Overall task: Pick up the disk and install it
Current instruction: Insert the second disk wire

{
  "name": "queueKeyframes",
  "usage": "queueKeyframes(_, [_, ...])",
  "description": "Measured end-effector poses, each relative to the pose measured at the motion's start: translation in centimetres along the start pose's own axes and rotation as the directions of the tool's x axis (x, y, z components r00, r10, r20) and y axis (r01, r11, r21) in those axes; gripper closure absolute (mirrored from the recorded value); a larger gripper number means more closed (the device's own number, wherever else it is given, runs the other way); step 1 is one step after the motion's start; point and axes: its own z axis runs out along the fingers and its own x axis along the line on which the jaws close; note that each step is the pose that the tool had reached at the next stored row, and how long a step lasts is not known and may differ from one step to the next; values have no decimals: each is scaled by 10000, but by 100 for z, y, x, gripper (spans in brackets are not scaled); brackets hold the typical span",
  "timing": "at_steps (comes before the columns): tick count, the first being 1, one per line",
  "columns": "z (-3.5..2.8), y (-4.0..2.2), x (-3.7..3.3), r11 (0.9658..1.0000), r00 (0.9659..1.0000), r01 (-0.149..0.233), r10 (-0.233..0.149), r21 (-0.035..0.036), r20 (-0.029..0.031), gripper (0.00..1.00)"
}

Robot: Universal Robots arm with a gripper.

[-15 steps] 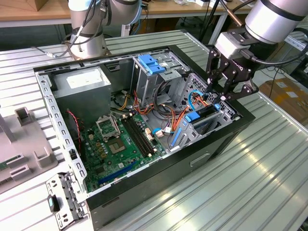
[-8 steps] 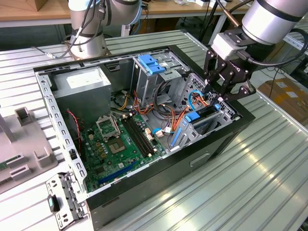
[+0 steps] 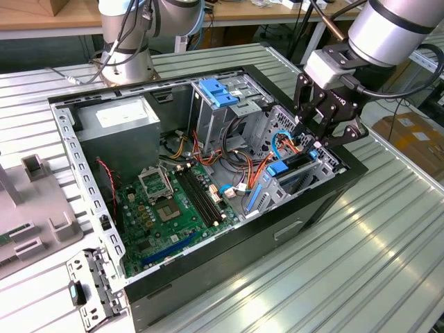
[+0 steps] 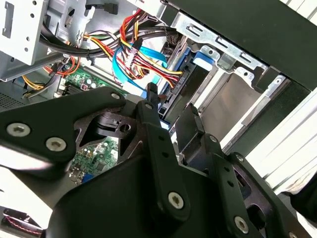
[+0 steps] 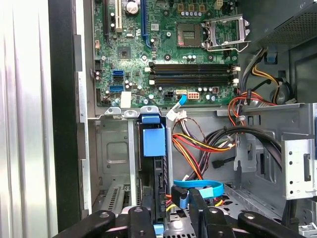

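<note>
Disk (image 5: 159,193) stands on edge in its slot, not pinched by the gripper (image 5: 171,210); hard, heavy, grab flat sides.

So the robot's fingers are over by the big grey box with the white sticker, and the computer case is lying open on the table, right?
Not quite. The case does lie open on the table, but in the exterior view the gripper is at the drive bay with the disk, at the opposite end from the grey box.
</note>
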Motion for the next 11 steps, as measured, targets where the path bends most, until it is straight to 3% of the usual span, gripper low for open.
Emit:
queueKeyframes(1, [0,0,0,10000,10000,0,0,0,0,59])
queueKeyframes(3, [1,0,0,10000,10000,0,0,0,0,73])
queueKeyframes(6, [1,0,0,10000,10000,0,0,0,0,78])
queueKeyframes(7, [1,0,0,10000,10000,0,0,0,0,84])
queueKeyframes(11, [5,3,13,10000,10000,0,0,0,4,84])
